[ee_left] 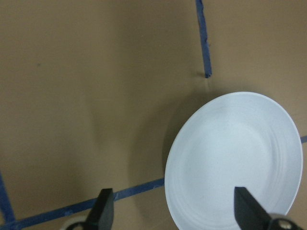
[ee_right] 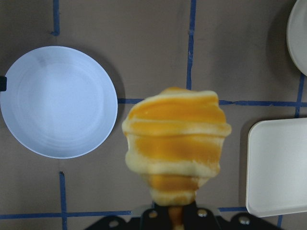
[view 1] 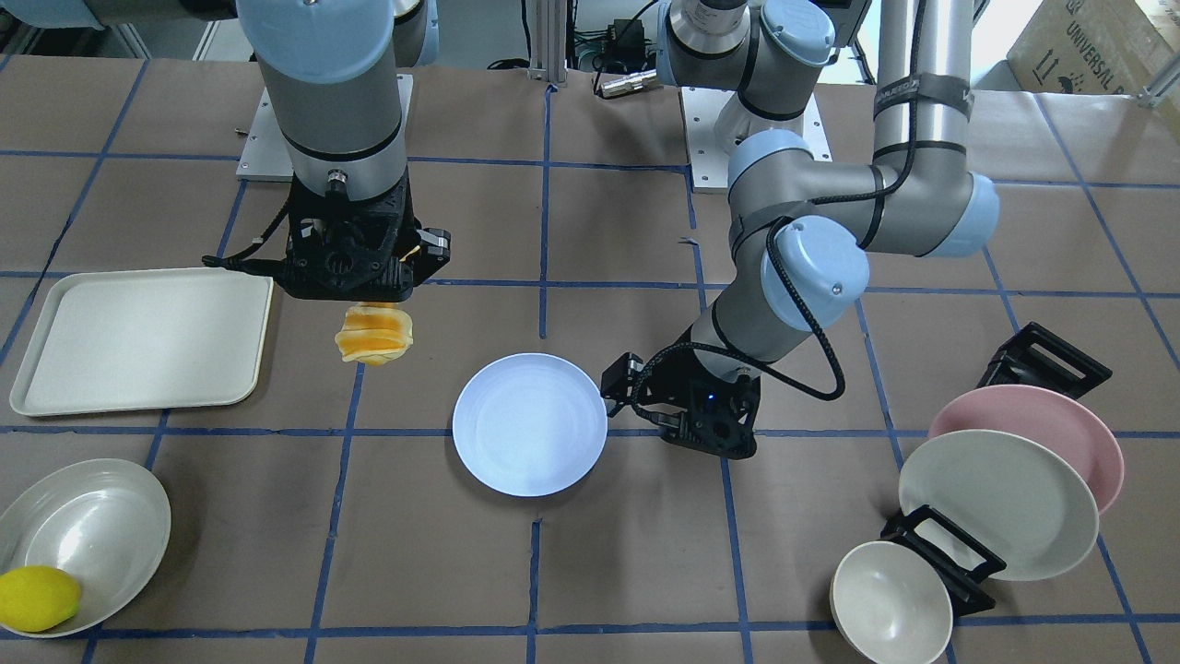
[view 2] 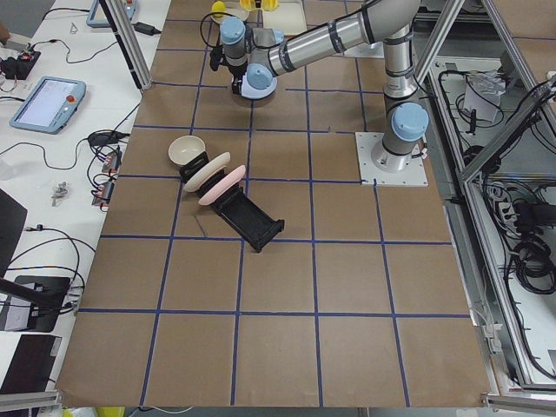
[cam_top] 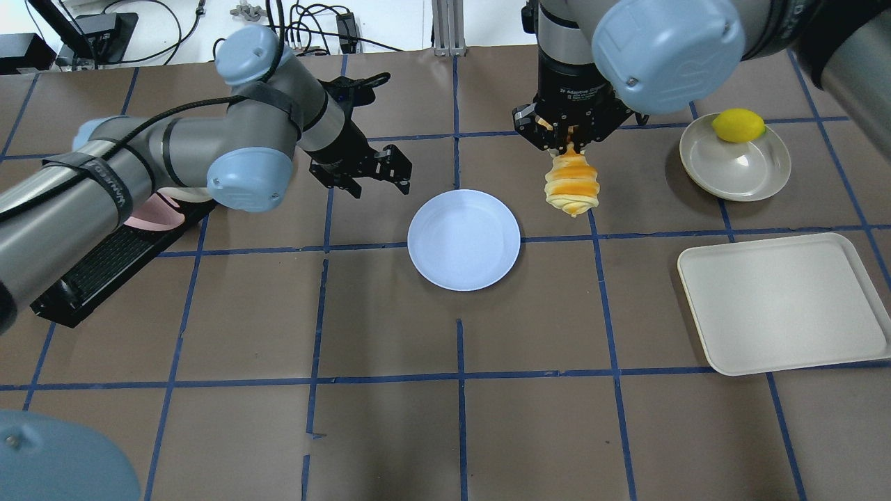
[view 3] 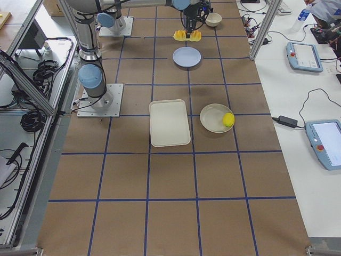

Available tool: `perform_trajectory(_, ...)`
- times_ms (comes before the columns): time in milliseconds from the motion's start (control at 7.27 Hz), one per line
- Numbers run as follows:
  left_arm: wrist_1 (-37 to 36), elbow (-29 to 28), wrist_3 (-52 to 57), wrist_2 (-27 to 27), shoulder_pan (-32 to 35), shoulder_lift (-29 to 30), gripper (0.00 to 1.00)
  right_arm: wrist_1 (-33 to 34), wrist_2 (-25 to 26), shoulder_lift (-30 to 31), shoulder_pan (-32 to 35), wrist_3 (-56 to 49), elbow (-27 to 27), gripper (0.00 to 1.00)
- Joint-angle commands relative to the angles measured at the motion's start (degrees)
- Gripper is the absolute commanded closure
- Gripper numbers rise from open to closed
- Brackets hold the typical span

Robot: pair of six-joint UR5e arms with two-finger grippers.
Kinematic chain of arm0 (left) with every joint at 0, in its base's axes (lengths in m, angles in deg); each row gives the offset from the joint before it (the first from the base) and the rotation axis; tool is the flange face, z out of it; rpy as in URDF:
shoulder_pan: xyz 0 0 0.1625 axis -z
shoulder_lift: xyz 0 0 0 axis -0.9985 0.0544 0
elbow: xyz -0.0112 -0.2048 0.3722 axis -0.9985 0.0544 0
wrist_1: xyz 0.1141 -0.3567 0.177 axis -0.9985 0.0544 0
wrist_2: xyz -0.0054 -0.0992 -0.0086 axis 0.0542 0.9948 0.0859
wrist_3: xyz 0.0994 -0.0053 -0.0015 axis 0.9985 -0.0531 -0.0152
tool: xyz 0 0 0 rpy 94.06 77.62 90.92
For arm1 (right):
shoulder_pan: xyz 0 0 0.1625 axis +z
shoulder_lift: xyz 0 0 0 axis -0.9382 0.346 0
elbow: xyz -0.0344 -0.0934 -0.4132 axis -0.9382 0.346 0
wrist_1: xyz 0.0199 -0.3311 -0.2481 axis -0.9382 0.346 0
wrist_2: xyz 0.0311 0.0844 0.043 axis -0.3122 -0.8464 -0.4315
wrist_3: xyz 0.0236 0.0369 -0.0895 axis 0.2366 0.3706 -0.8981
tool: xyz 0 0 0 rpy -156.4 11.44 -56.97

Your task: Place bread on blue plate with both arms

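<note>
- The right arm's black two-finger claw (cam_top: 569, 139), upper middle of the overhead view, is clamped tight on the narrow top end of the loaf.
- The segmented bread with golden-orange and cream stripes (cam_top: 572, 184) hangs straight down from that grip, its wide end lowest, clear of the brown paper-covered table (cam_top: 390, 431).
- In the right wrist view the bread (ee_right: 175, 143) fills the centre of the frame, its bands running crosswise and none of it torn.
- The round pale blue plate (cam_top: 463, 239) lies flat at the centre of the overhead view, bare, to the left of the bread and apart from it.
- The left arm's black claw (cam_top: 381, 182) sits just above and left of the plate with its fingers (ee_left: 103, 213) spread wide, gripping nothing.
- To the right there are a cream rectangular tray (cam_top: 786, 306) and a yellow lemon (cam_top: 738, 125) lying in a shallow cream bowl (cam_top: 759, 174).
</note>
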Motion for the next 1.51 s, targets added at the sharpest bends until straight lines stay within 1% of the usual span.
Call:
perform_trajectory(0,16.73,-2.88,0.26,-10.68,-0.32,-10.12,0.0,0.27,0.0,-1.52,0.55,0.34,0.06,0.96)
perform_trajectory(138,25.02,-5.6,0.7,-16.64,-0.4,-13.57,0.0,4.45,0.0,-4.06,2.13,1.47,-0.03,0.96)
perform_trajectory(275,30.14,-7.98,4.53,-20.62,-1.8,-15.34,0.0,9.01,0.43,-7.56,3.97,4.27,-0.03,0.96)
perform_trajectory(413,36.03,-10.44,5.87,-19.87,-5.12,-17.19,0.0,13.67,0.87,-11.16,5.9,7.0,-0.03,0.96)
perform_trajectory(550,36.87,-11.07,5.89,-16.65,-5.5,-18.34,0.0,17.02,1.05,-13.98,7.57,9.02,-0.03,0.96)
perform_trajectory(688,36.88,-11.08,5.89,-14.61,-5.76,-17.39,0.0,18.88,1.05,-16.1,9.33,11.39,-0.12,0.96)
perform_trajectory(826,36.88,-11.08,5.97,-13.98,-5.59,-17.21,0.0,20.38,2.27,-18.04,10.83,11.68,-0.29,0.96)
perform_trajectory(963,36.88,-11.08,5.97,-13.89,-5.07,-17.12,0.0,21.09,3.5,-19.27,10.93,11.07,-0.3,0.96)
perform_trajectory(1101,36.18,-11.16,6.06,-13.89,-4.71,-16.69,0.0,21.1,3.43,-20.16,10.93,10.81,-0.47,0.96)
perform_trajectory(1239,34.52,-11.25,6.06,-13.89,-3.23,-15.38,0.0,21.71,3.25,-21.12,11.19,10.54,-2.04,0.96)
perform_trajectory(1376,32.24,-11.25,6.06,-14.15,-2.26,-15.28,0.0,26.41,2.99,-21.22,11.19,10.1,-5.27,0.96)
